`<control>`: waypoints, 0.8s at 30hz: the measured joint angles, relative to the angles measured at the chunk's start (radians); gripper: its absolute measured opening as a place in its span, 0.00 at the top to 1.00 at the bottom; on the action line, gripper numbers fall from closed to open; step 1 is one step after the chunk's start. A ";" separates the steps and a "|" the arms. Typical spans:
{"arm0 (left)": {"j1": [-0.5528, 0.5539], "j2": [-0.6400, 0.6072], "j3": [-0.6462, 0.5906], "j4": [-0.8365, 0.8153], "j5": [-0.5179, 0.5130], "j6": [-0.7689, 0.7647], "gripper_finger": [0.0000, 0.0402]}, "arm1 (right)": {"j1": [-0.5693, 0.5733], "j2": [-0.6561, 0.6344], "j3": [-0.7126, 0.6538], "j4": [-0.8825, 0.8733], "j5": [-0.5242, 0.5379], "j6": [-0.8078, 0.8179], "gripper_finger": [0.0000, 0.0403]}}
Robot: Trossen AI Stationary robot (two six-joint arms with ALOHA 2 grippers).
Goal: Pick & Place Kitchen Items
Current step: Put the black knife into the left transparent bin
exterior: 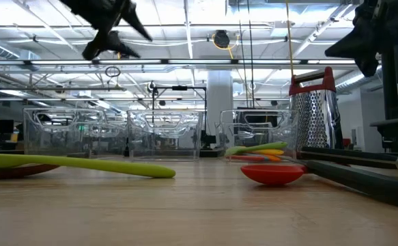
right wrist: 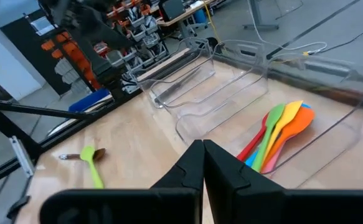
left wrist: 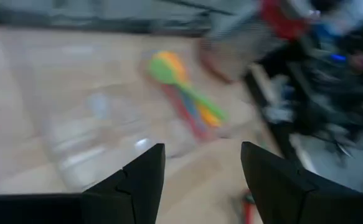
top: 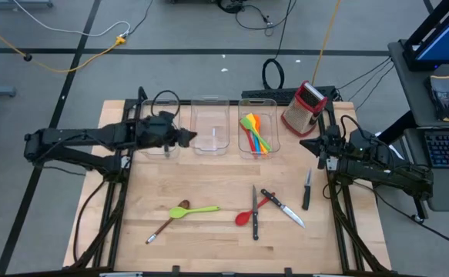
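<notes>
Overhead cam straight down; low cam at tabletop level; both w/ red spoon (top: 242, 218) (exterior: 273, 173).

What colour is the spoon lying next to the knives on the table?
Red. The red spoon shows best in the high view, beside the knives.

My desk (top: 209, 238) is pale, matt wood; the bins (top: 209, 127) are clear glossy plastic, the grater (top: 304, 108) shiny steel, my claws (left wrist: 200, 180) matt black.

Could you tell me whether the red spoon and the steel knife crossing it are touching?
Touching: the high view shows the knife lying straight across the red spoon.
</notes>
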 joint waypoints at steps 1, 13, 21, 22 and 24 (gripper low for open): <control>-0.019 0.001 0.000 0.034 0.000 0.033 0.47 | 0.000 0.000 0.000 0.000 -0.005 0.006 1.00; -0.195 0.002 0.000 0.195 0.004 0.253 0.47 | 0.000 0.000 0.000 0.004 -0.078 0.005 1.00; -0.228 0.002 0.000 0.193 0.029 0.208 0.47 | 0.000 0.000 0.000 0.004 -0.078 -0.017 1.00; -0.232 0.002 0.000 0.194 0.044 0.249 0.47 | 0.000 0.000 0.000 0.004 -0.078 -0.018 1.00; -0.236 0.002 0.000 0.194 0.108 0.336 0.47 | 0.000 0.000 0.000 0.004 -0.078 -0.018 1.00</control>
